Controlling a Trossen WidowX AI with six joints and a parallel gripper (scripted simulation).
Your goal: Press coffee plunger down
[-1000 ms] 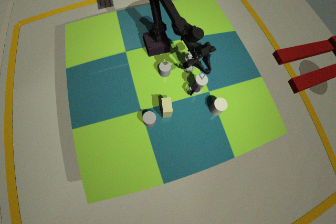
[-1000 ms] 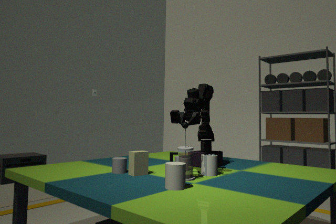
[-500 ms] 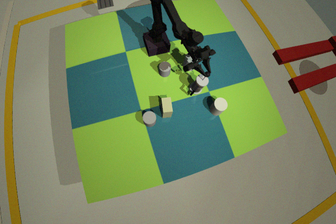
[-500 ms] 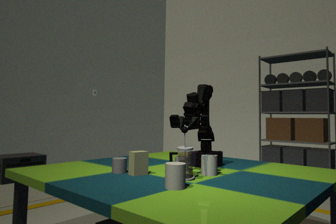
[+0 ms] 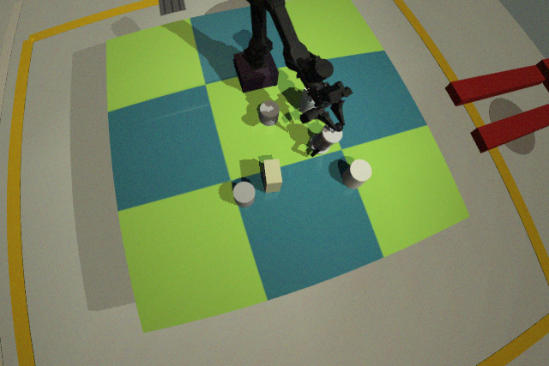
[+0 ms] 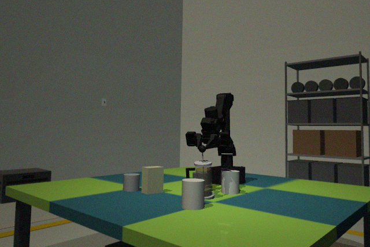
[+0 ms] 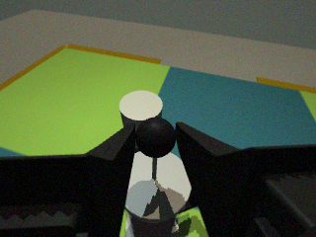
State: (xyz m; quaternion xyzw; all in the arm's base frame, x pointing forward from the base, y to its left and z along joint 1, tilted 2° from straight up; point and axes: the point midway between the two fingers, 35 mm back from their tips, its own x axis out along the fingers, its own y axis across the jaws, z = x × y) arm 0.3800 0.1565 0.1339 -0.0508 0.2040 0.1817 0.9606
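Note:
The coffee press (image 5: pixel 323 145) (image 6: pixel 204 175) (image 7: pixel 173 170) stands upright on the checkered table, with a clear body, a white lid (image 6: pixel 203 163) and a dark side handle (image 6: pixel 188 173). The black round plunger knob (image 6: pixel 202 148) (image 7: pixel 155 140) is above the lid, with a short length of thin rod (image 6: pixel 202 157) (image 7: pixel 154 170) showing between them. My gripper (image 5: pixel 338 126) (image 6: pixel 202 147) (image 7: pixel 155 127) is shut on the knob, one finger on each side, directly over the press. The plunger disc inside the body cannot be made out.
A white cylinder (image 5: pixel 359 171) (image 6: pixel 192 195) (image 7: pixel 141 105) stands near the press on the side away from the arm's base. A cream box (image 5: pixel 271 173) (image 6: pixel 152 180) and a grey cylinder (image 5: pixel 244 194) (image 6: pixel 131 182) stand farther off. Another cylinder (image 5: pixel 268 112) stands near the base; one (image 5: pixel 306 101) is partly hidden under the arm.

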